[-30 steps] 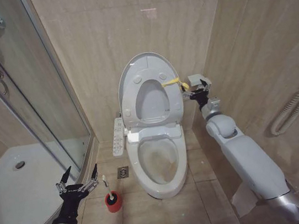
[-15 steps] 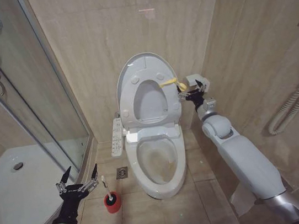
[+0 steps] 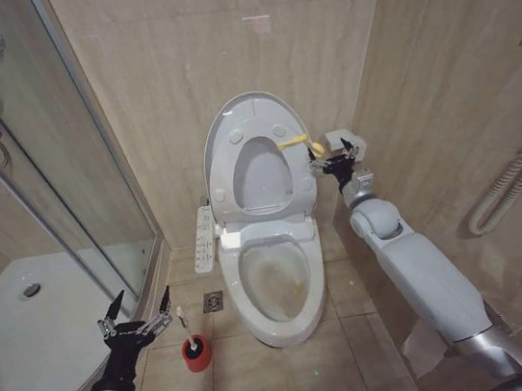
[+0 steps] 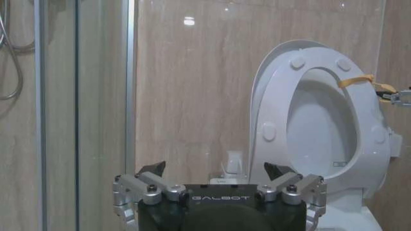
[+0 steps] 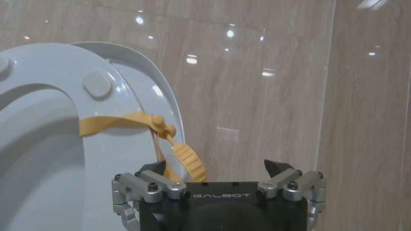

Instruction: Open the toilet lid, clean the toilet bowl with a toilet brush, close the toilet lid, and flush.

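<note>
The toilet lid [image 3: 261, 181] and the ring seat [image 3: 221, 177] both stand raised against the back wall. A yellow strap [image 3: 292, 141] loops over their right edge. My right gripper [image 3: 318, 155] is open right at the strap's tab [image 5: 185, 161], which hangs close to one finger [image 5: 151, 169] and is not gripped. The toilet bowl [image 3: 274, 271] lies open below, with yellowish stains inside. The toilet brush [image 3: 182, 316] stands in a red holder [image 3: 197, 352] on the floor, left of the bowl. My left gripper [image 3: 138, 315] hovers open just left of the brush handle, holding nothing.
A glass shower enclosure [image 3: 46, 187] and its white tray [image 3: 26, 326] take up the left side. A control panel [image 3: 207, 237] sticks out from the toilet's left side, above a floor drain [image 3: 215, 301]. A white hose [image 3: 512, 184] hangs on the right wall, and paper [image 3: 423, 348] hangs lower down on it.
My right gripper has edged slightly left toward the yellow strap on the raised lid. The head view has shifted a little. The left arm and the brush have not moved.
</note>
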You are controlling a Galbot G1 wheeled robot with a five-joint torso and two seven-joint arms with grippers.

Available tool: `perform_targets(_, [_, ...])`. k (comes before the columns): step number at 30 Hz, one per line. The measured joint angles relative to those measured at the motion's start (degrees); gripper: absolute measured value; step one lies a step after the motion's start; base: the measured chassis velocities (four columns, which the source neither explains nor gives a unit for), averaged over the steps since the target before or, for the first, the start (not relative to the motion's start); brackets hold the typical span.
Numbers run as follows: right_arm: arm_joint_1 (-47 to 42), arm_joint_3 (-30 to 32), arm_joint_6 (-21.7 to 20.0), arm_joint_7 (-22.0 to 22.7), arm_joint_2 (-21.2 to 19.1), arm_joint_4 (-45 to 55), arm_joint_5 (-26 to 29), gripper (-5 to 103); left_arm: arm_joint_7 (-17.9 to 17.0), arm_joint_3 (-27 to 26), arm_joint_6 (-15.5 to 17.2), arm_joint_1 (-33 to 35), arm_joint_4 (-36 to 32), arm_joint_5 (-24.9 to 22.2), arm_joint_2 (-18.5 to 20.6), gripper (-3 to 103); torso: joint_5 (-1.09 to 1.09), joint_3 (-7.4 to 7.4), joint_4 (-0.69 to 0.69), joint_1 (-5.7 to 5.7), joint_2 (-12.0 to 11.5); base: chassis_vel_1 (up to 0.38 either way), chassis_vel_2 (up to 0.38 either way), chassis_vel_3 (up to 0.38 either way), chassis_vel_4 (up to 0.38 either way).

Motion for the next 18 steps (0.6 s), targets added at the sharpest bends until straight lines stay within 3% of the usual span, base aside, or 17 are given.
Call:
perform_targets(8, [-0.60,0.65,-0.21,-0.04,-0.58,1.08,-0.03,100,0.00,0.00,0.00,0.00,0.00,0.00,0.00,100,0.00,0.00,0.05,0.01,-0.01,0.000,0.000,0.000,0.000])
perform_targets(18, [-2.30,2.47,-0.22,-0.06,-1.30,3.00,-0.03,100,0.00,0.00,0.00,0.00,0.00,0.00,0.00,100,0.01,0.00,0.00,0.00,-0.01,0.000,0.000,0.000,0.000])
